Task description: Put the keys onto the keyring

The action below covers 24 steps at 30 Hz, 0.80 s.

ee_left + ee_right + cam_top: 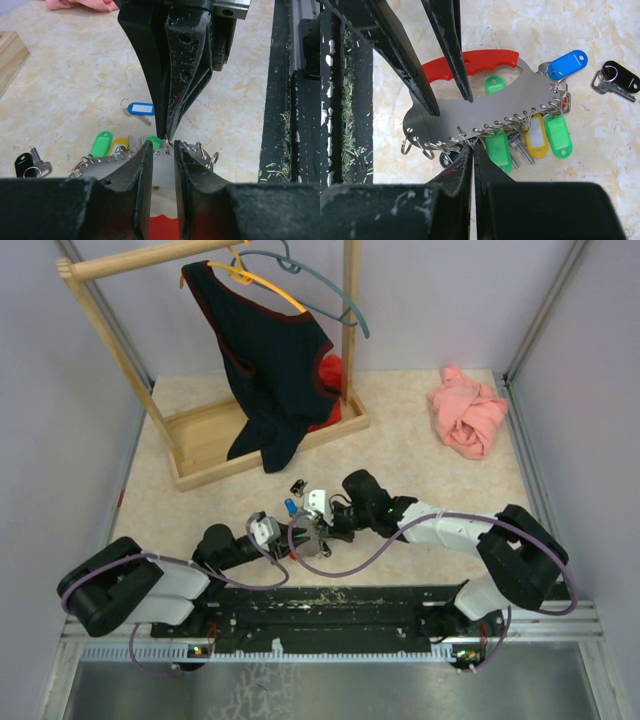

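Steel with a red handle [470, 62], the key plate [485, 107] is fringed with wire rings. We see the left gripper [451, 105] slightly open over it. The right gripper [472, 147] is closed tip to tip on one wire ring [461, 134]. The keys [557, 135], tagged green and yellow, hang from nearby rings. The blue-tagged key [567, 64] and the black-tagged key [615, 80] lie beside the plate on the table [600, 165].

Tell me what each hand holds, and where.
Left hand holds nothing, slightly open over the metal key plate; right hand pinches the plate's ring-lined edge.
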Available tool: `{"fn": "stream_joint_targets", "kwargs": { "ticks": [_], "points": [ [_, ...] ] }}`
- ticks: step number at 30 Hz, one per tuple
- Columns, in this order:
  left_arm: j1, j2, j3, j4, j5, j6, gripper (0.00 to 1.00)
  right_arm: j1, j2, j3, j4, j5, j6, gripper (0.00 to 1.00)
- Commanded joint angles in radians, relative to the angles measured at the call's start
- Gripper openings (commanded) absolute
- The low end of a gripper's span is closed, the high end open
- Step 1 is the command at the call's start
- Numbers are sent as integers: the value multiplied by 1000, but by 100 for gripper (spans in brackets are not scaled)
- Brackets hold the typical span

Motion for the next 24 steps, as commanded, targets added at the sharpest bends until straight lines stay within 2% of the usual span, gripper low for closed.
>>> {"fn": "stream_joint_targets", "kwargs": {
  "ticks": [1,13,24],
  "points": [
    [4,37,32,-22,46,21,29,16,-43,64,-18,16,-13,0],
    [5,122,75,0,76,29,31,37,-42,97,-29,68,21,0],
    [4,146,116,-57,75,33,18,47,-66,116,-46,91,32,0]
  ]
}}
